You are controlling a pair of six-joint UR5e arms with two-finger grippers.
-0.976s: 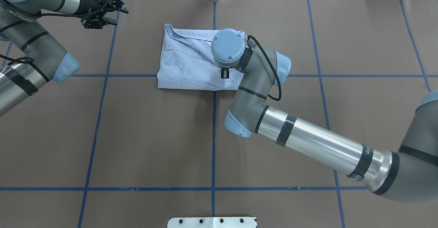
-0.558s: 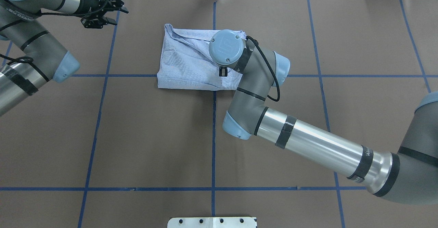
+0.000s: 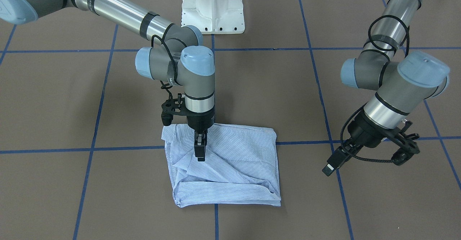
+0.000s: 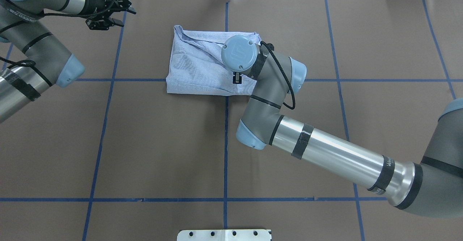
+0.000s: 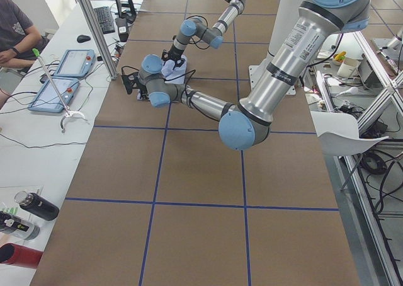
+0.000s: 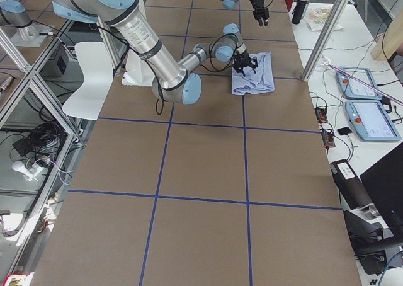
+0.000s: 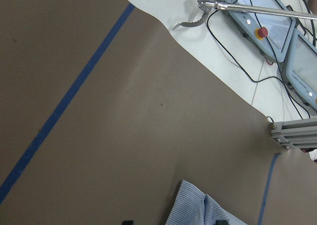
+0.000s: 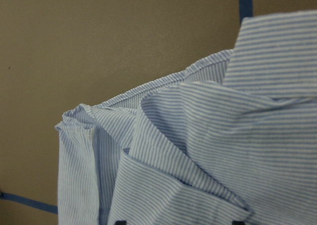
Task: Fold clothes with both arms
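Lying folded, rumpled pinstriped shirt, right end effector opening over it

shirt — thin matt striped cloth | table cover — matt brown, paper-like | arms — glossy metal

The shirt is lying folded on the desk, toward the far edge from the robot and just left of the centre line in the overhead view. The right hand is standing directly over the shirt's right part, fingers pointing down onto the cloth. The left hand is hanging well apart, to the shirt's left, near the desk's far edge.
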